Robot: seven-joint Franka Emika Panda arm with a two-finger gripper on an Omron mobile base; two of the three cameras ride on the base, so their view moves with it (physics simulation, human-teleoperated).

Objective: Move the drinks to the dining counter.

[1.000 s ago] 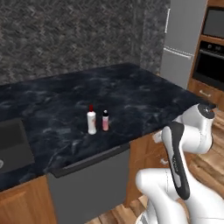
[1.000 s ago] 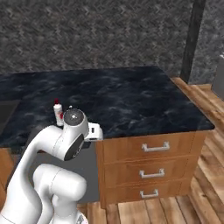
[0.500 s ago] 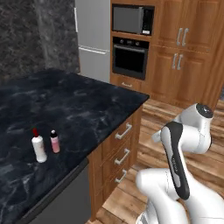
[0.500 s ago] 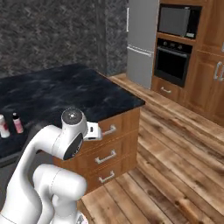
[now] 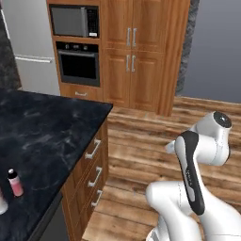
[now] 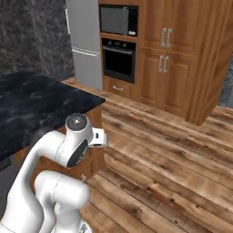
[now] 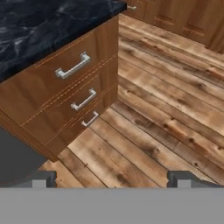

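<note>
Black marbled stone, and my gripper (image 7: 112,178) was off to the side of it.
My fingers (image 7: 183,178) stood spread wide with nothing between them, pointing at the wooden floor (image 7: 170,109) beside the drawers (image 7: 65,94). The pink-and-white bottle (image 5: 15,182) stood on the dining counter (image 5: 42,132) near its front edge, and a white one (image 5: 2,202) sat just beside it at the frame's edge.

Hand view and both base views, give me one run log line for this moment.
pincer: open, empty, over wood floor | pink-and-white bottle: upright on marbled counter | drawers: shut
</note>
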